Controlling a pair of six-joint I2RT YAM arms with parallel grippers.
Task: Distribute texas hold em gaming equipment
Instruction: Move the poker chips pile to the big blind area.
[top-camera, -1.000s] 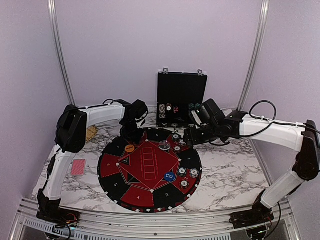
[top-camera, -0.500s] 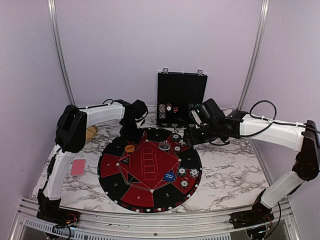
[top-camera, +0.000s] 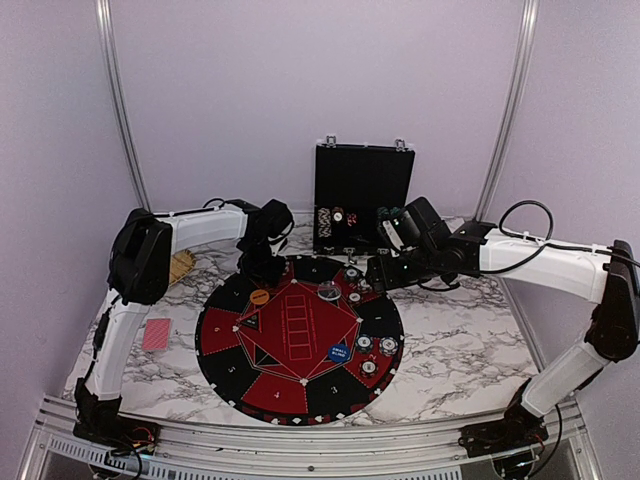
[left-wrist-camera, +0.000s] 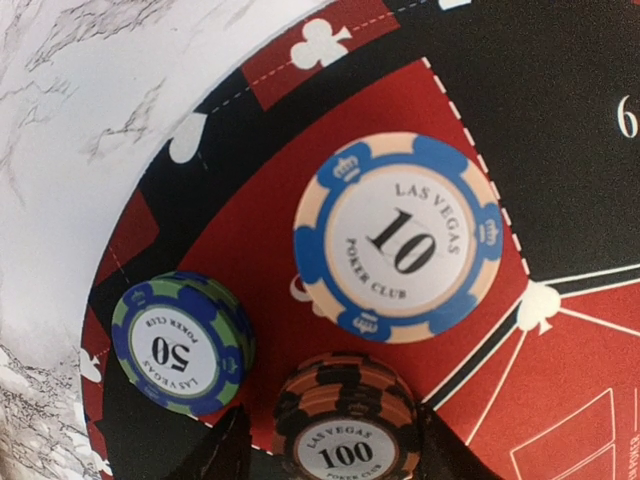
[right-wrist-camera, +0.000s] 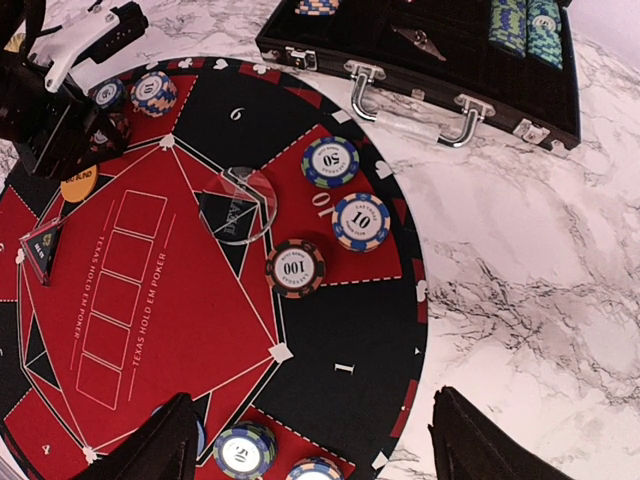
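In the left wrist view a stack of orange-and-black 100 chips (left-wrist-camera: 347, 425) stands on the red mat between my left gripper's (left-wrist-camera: 335, 452) fingers. The jaws are open slightly wider than the stack, with a gap on the left side. A blue-and-cream 10 chip (left-wrist-camera: 397, 238) and a green-and-blue 50 stack (left-wrist-camera: 180, 345) lie just beyond. My right gripper (right-wrist-camera: 315, 445) hangs open over the black sector marked 1. Ahead of it lie a 100 chip (right-wrist-camera: 296, 268), a 10 chip (right-wrist-camera: 361, 222), a 50 chip (right-wrist-camera: 330, 162) and the clear disc (right-wrist-camera: 245, 205). An orange disc (top-camera: 260, 297) and a blue disc (top-camera: 339, 352) sit on the mat.
The round black-and-red mat (top-camera: 300, 390) fills the table's middle. The black case (top-camera: 362, 190) stands open behind it with chips inside. A red-backed card (top-camera: 157, 334) lies on the marble at the left. More chips (top-camera: 377, 350) rest on the mat's right side.
My left gripper's jaws have parted a little around the 100 stack. The right arm has not moved.
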